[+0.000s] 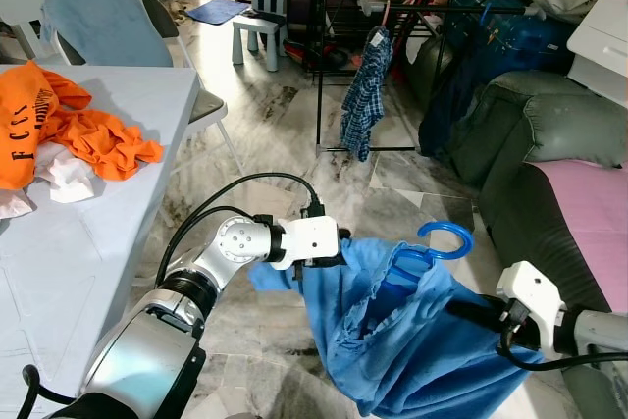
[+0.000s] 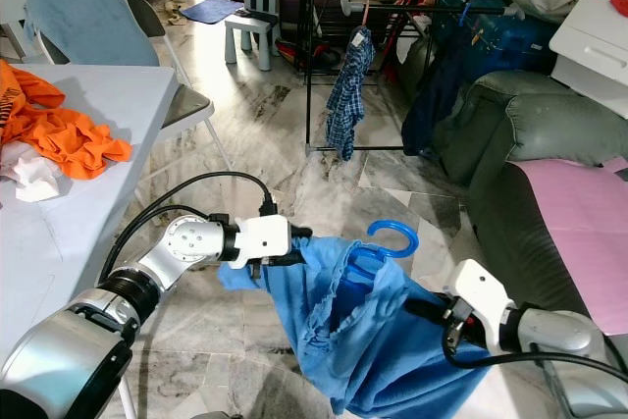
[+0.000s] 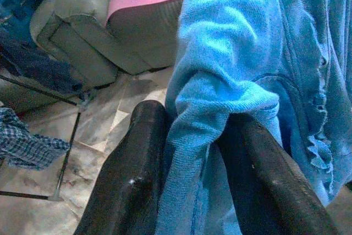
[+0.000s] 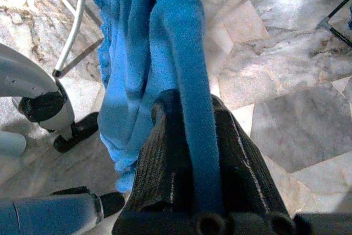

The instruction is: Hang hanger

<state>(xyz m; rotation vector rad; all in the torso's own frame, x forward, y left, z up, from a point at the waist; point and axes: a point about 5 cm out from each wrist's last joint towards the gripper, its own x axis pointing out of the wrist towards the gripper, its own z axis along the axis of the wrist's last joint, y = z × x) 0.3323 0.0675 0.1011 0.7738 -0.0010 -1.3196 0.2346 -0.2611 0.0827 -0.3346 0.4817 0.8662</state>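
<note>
A blue garment (image 1: 402, 340) hangs between my two grippers above the marble floor, with the hook of a blue hanger (image 1: 446, 238) poking out of its top. My left gripper (image 1: 339, 252) is shut on the garment's left edge; in the left wrist view its black fingers (image 3: 132, 180) pinch a fold of blue cloth (image 3: 220, 108). My right gripper (image 1: 466, 309) is shut on the right side of the garment, with a blue strip (image 4: 187, 97) running between its fingers (image 4: 165, 158). The hanger's body is hidden inside the cloth.
A black drying rack (image 1: 392, 7) with a plaid cloth (image 1: 365, 95) stands ahead. A grey sofa (image 1: 549, 144) with a pink cover (image 1: 589, 213) runs along the right. On my left, a pale table (image 1: 88, 242) holds orange clothes (image 1: 69, 130), with chairs (image 1: 103, 17) behind.
</note>
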